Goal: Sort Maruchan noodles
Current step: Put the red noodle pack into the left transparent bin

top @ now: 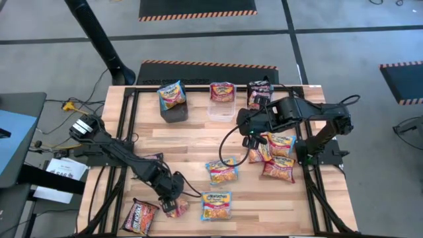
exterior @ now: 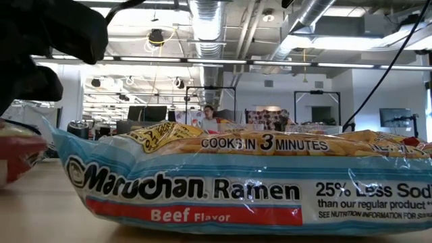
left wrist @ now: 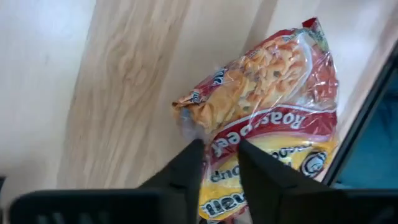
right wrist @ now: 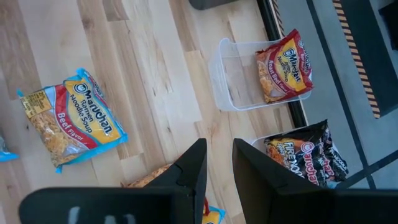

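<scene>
The left gripper (top: pixel 170 203) is low at the near edge of the table (top: pixel 192 139). Its fingers (left wrist: pixel 186 168) stand narrow and pinch the edge of a red/orange packet (left wrist: pixel 267 118) lying flat on the wood. A blue beef packet (top: pixel 216 205) lies just beside it, a black packet (top: pixel 139 217) on the other side. The right gripper (top: pixel 248 129) hangs above the table near the clear bin (right wrist: pixel 239 78), its fingers a little apart and holding nothing.

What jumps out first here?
Ramen packets scattered over the wooden table, most clustered near the right hand. Along the far edge, three bins each hold one packet. At the near-left, the left hand straddles a red-and-yellow packet's edge.
</scene>
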Available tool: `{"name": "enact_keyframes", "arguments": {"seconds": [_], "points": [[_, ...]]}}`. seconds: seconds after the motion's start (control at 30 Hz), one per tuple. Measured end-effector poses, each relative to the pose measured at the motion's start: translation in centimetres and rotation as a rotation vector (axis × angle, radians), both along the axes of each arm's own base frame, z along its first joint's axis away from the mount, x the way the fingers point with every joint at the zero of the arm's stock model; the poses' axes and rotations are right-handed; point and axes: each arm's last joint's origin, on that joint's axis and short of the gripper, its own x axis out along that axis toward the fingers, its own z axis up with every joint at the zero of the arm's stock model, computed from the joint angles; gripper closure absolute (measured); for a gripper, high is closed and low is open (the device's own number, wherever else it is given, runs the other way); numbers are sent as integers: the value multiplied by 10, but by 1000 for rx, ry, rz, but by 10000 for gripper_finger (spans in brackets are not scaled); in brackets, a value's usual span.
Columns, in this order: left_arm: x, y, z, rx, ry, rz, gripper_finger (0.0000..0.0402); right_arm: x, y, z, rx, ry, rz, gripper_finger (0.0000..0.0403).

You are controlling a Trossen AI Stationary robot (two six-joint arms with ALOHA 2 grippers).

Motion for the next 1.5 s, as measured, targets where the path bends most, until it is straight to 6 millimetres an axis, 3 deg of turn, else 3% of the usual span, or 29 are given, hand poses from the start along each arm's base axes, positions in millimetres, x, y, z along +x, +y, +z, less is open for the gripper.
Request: {"name": "enact_keyframes", "arguments": {"seconds": [0.13,0.27,0.73,1.0,1.5], "points": [[1,0,0,6,-21,-11,384,0,0,0,5,-6,-12,301],[2,1,0,27,-36,-32,399,0,0,0,7,-8,-15,301],[8,38,17,103,-104,-128,401,4,-3,3,-72,-65,-55,301],[8,60,28,126,-131,-186,401,6,-15,4,-92,-71,-81,301],[25,125,24,316,-204,-341,401,6,-43,4,-96,-63,-175,301]]}}
